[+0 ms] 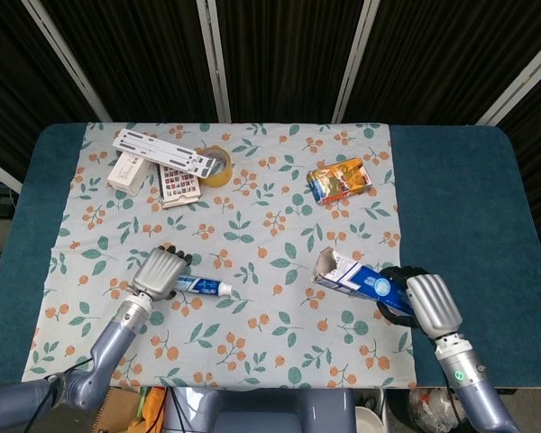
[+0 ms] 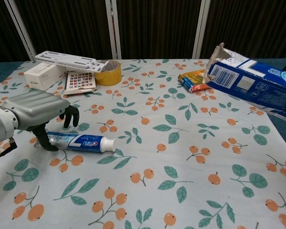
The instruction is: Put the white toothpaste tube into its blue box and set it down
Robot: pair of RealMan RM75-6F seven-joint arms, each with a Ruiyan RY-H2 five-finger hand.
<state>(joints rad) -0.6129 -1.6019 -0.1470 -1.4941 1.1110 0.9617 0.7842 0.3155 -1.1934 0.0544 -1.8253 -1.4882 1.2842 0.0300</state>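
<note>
The white toothpaste tube [image 1: 203, 287] [image 2: 81, 141] lies flat on the floral cloth, cap pointing right. My left hand [image 1: 160, 271] [image 2: 35, 109] hovers over its tail end with fingers spread; the thumb reaches down beside the tube and the other fingers hang behind it, no firm grip showing. My right hand [image 1: 424, 302] grips the blue box [image 1: 356, 281] [image 2: 252, 83] at its far end, tilted above the table. The box's torn open mouth faces left toward the tube. In the chest view the right hand is mostly cut off at the frame edge.
At the back left are a white slotted rack [image 1: 167, 152], a small white box [image 1: 128, 171], a patterned card [image 1: 178, 185] and a yellow tape roll [image 1: 218, 164]. An orange snack packet [image 1: 339, 179] lies back right. Blue tabletop borders the cloth [image 1: 252, 234].
</note>
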